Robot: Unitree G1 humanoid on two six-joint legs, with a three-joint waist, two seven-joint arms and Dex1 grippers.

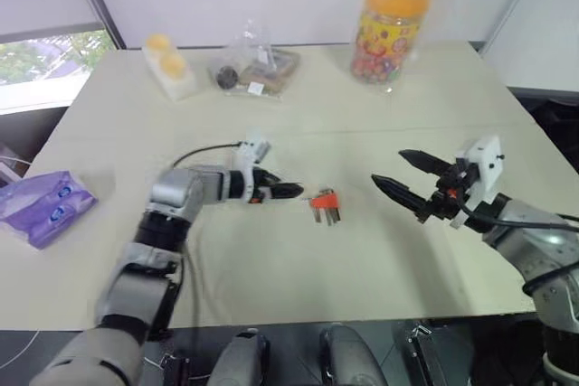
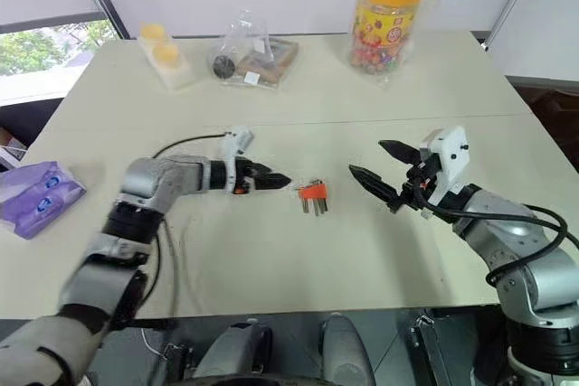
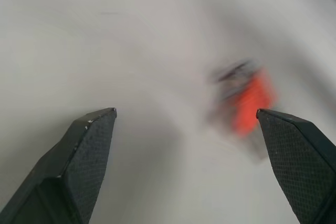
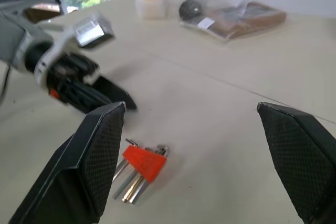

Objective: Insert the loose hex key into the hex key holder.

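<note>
Black rubber-padded fingers of the left gripper are spread wide with nothing between them, tip just beside the small red-orange plastic hex key holder, which lies flat on the beige table with its short metal keys fanned toward the near edge. The right gripper is also wide open and empty, hovering above the table on the holder's other side, apart from it.

I can't pick out a separate loose hex key anywhere. In the right wrist view one thin rod end pokes out beside the block, but whether it's seated or loose I can't tell. My read: the key is likely in or at the holder, so confirm seating before backing off. If it's proud, pin the block with one gripper and press the key home along its slot, not sideways.

Count: one holder, roughly four keys in it, two grippers.
</note>
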